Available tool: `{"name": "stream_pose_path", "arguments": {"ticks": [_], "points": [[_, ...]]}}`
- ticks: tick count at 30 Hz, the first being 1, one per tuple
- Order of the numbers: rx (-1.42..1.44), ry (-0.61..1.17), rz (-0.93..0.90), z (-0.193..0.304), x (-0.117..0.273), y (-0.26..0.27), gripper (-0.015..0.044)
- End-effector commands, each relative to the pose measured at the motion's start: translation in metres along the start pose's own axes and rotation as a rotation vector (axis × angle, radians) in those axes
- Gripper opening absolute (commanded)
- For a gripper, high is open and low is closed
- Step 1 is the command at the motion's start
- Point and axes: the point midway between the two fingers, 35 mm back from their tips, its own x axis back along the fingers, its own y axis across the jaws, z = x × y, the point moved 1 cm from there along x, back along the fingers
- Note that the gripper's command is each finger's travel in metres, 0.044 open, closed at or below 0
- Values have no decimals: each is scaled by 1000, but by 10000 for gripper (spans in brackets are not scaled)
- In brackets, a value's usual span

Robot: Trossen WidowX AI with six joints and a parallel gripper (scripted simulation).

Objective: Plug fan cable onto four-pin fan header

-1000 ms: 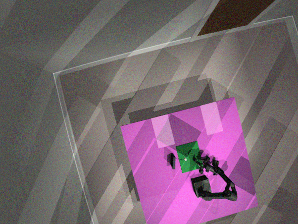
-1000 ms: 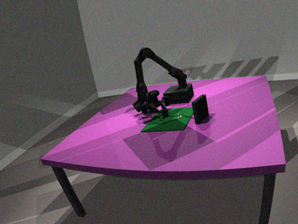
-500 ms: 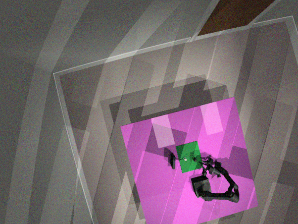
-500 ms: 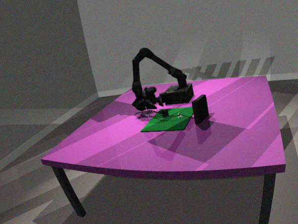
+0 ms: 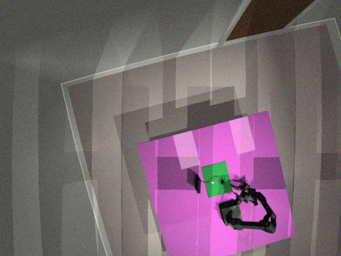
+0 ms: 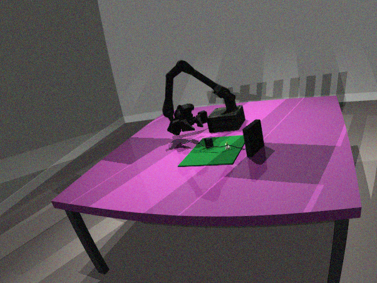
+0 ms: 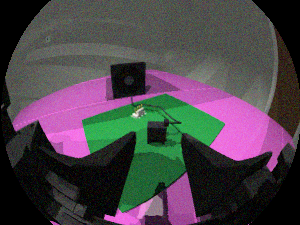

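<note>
Hovering low by the near edge of the board [image 5: 215,170] [image 6: 206,159] [image 7: 200,119] in the wrist view, with the gripper [image 5: 234,189] [image 6: 195,124] [image 7: 158,136] open and nothing between its fingers. Aimed across the board toward the fan [image 5: 197,184] [image 6: 254,138] [image 7: 121,84], past a small black block [image 5: 222,182] [image 6: 208,143] [image 7: 157,133] on the green surface. Clear of board and block alike, to judge by the exterior view.

Standing upright on the pink table [image 5: 175,226] [image 6: 156,188] [image 7: 60,109], just beyond the board: the square black fan. Running from it over the board, past the white pin header [image 5: 212,182] [image 6: 228,146] [image 7: 139,113] and around to the block: the thin dark cable [image 5: 218,176] [image 6: 219,146] [image 7: 157,106]. At its end, beside the block's top, probably the plug [image 7: 166,122], small and dark in poor light. Apart from the header there, not pushed onto it. Behind the board in the exterior view, mounted on the table: the arm's boxy base [image 5: 226,205] [image 6: 225,120].
</note>
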Motion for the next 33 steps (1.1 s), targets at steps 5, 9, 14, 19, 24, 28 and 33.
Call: {"name": "stream_pose_path", "arguments": {"ticks": [5, 9, 14, 19, 24, 28, 33], "points": [[-2, 25, -61, -7, 3, 3, 205], [-19, 87, -144, -8, -4, 10, 205], [-41, 181, -241, -8, -11, 18, 205], [-59, 292, -325, -8, -17, 25, 205], [-73, 413, -387, -7, -22, 30, 205], [-80, 514, -420, -7, -24, 32, 205], [-84, 645, -442, -6, -26, 33, 205]]}}
